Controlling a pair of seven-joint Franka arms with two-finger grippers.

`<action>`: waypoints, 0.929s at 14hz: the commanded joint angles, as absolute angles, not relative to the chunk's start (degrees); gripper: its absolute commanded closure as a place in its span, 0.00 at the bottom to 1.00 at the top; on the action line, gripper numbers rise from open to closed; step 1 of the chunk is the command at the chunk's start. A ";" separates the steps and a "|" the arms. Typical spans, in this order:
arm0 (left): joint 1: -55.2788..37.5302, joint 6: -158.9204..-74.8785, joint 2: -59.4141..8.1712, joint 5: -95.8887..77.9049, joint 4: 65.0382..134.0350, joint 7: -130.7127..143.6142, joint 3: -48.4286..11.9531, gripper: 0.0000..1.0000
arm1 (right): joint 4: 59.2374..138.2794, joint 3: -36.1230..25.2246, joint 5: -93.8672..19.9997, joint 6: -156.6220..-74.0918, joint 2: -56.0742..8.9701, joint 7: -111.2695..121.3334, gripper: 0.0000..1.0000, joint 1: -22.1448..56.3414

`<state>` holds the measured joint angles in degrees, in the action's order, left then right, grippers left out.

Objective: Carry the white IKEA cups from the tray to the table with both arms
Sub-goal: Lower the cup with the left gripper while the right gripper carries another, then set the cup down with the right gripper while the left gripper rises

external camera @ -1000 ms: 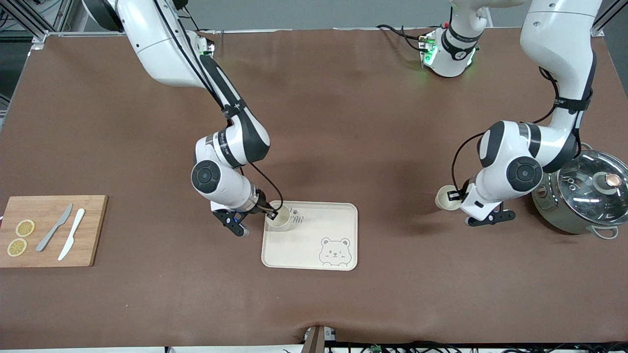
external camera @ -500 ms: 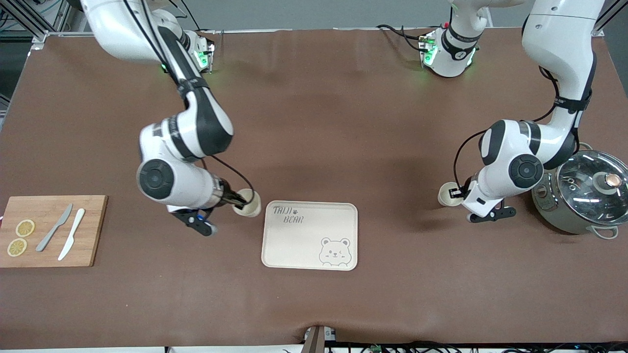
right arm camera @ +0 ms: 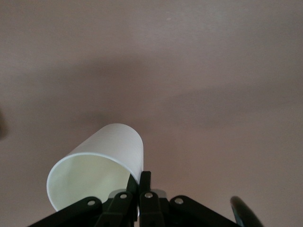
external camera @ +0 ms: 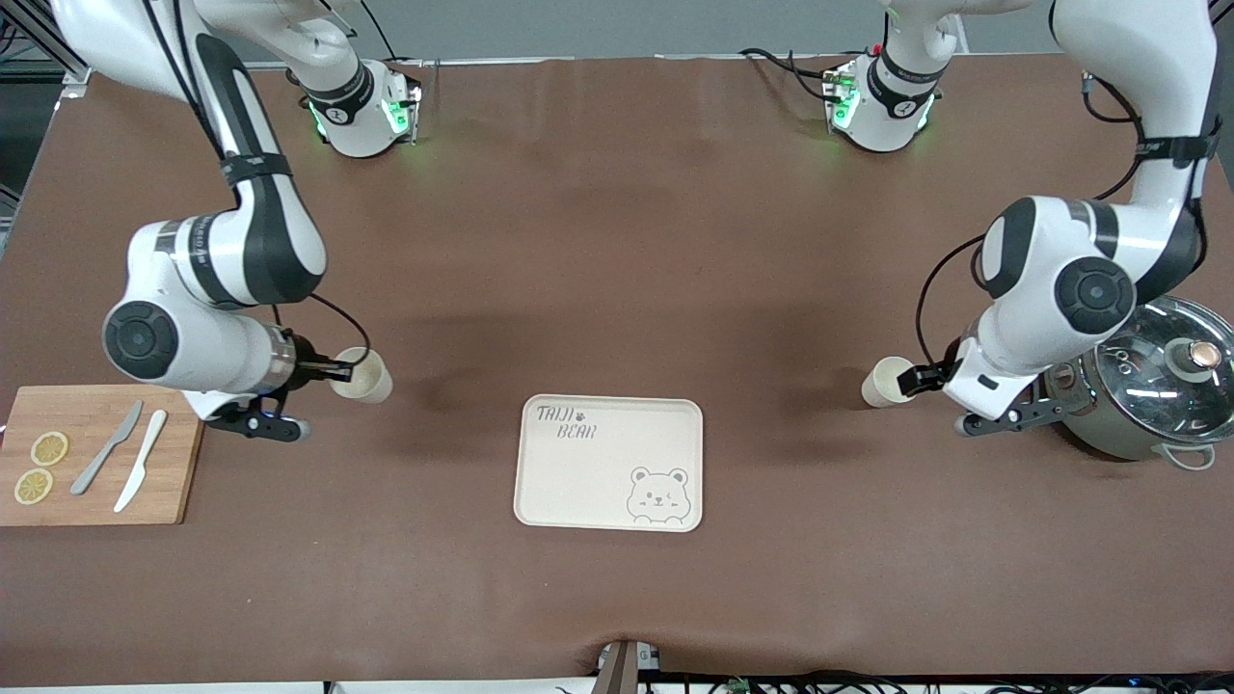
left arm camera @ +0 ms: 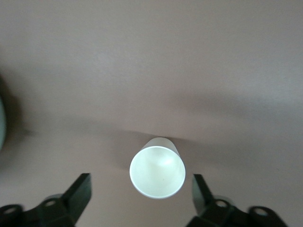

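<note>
Two white cups show. My right gripper (external camera: 333,371) is shut on the rim of one cup (external camera: 364,376), one finger inside and one outside, and holds it tilted over the table between the cutting board and the tray; the right wrist view shows the gripper (right arm camera: 140,177) and cup (right arm camera: 97,165). The other cup (external camera: 885,383) rests on the table toward the left arm's end. My left gripper (external camera: 911,381) is open beside it. In the left wrist view the gripper (left arm camera: 141,177) has its fingers spread wide on either side of the cup (left arm camera: 157,172), not touching it.
A cream bear-print tray (external camera: 609,463) lies mid-table with nothing on it. A wooden cutting board (external camera: 178,453) with two lemon slices and two knives lies at the right arm's end. A steel pot with a glass lid (external camera: 1152,386) stands at the left arm's end, close to the left arm.
My right arm has carried its cup from the tray's corner off toward the cutting board. My left arm has opened its gripper and risen while its cup stayed in place.
</note>
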<state>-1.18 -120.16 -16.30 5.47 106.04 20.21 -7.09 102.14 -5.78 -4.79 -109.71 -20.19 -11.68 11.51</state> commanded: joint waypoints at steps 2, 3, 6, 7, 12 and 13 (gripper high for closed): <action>-1.05 -112.60 -15.21 6.50 99.68 20.22 -7.47 0.00 | 113.36 -4.66 -3.16 -117.93 -16.17 0.94 1.00 3.62; -0.97 -111.80 -15.12 6.07 98.19 20.30 -7.47 0.00 | 115.12 -4.66 -3.16 -120.04 -16.35 3.14 1.00 2.12; -1.05 -109.69 -15.03 5.98 93.88 20.39 -7.56 0.00 | 117.95 -4.57 -3.16 -124.80 -16.87 10.00 1.00 -2.27; -1.05 -108.64 -14.51 5.89 92.56 20.39 -7.56 0.00 | 118.21 -4.57 -3.16 -124.89 -17.48 10.72 1.00 -3.24; -0.97 -106.52 -12.57 3.26 91.05 20.83 -8.70 0.00 | 118.21 -4.66 -2.46 -125.50 -20.47 10.99 1.00 -6.06; -0.97 -106.26 -12.22 2.99 91.05 20.83 -8.79 0.00 | 118.30 -4.66 -2.46 -126.38 -21.17 10.99 1.00 -6.06</action>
